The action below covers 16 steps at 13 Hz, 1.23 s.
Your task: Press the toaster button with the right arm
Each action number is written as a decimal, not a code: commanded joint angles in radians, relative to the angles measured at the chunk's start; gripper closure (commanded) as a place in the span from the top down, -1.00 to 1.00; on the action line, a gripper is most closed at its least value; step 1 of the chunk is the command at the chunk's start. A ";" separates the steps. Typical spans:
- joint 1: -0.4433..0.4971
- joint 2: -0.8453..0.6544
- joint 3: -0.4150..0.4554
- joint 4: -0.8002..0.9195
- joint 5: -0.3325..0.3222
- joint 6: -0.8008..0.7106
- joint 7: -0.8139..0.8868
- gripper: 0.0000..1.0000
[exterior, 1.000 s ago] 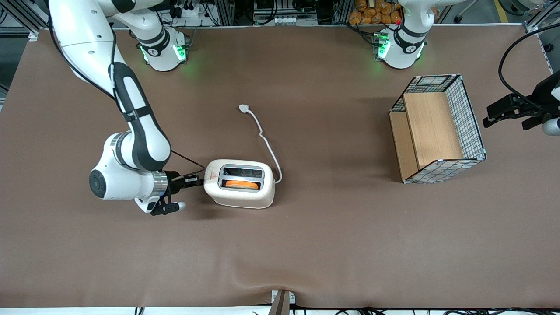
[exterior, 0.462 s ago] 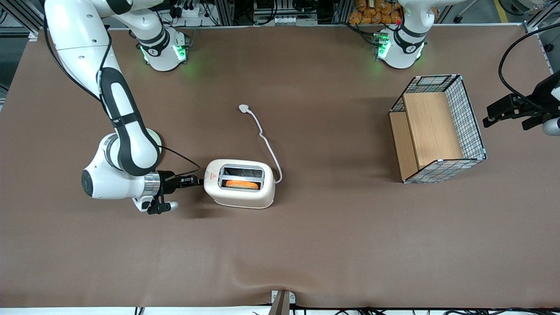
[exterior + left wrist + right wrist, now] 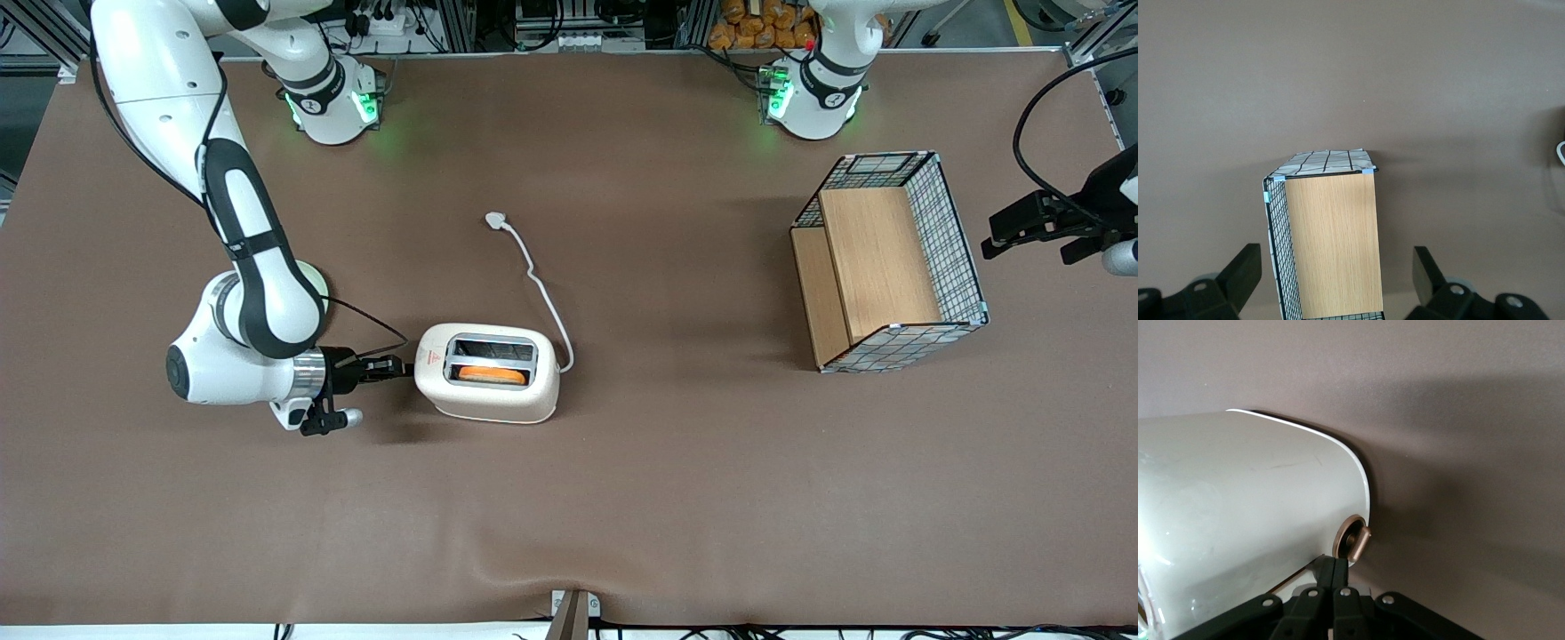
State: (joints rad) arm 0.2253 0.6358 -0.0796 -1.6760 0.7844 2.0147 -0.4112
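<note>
My right arm (image 3: 249,267) has drawn back from the toaster (image 3: 487,384), elbow swinging toward my end of the table. My gripper (image 3: 391,366), which sat against the toaster's short end, now sits just beside it.

a wire basket (image 3: 892,260) with wooden panels stands on the brown table (image 3: 676,498).

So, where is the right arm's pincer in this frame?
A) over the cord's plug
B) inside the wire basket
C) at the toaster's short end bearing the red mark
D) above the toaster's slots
C: the front view shows the pincer level with the toaster, at its short end beside the red mark, fingers together.
</note>
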 commanded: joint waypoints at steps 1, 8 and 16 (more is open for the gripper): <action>0.019 0.062 0.023 -0.025 0.050 0.036 -0.058 -1.00; -0.023 0.036 -0.008 0.036 -0.026 -0.016 -0.051 -1.00; -0.135 -0.043 -0.022 0.091 -0.200 -0.151 -0.049 1.00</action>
State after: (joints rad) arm 0.1012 0.6290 -0.1061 -1.5883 0.6186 1.8978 -0.4578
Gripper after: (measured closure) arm 0.590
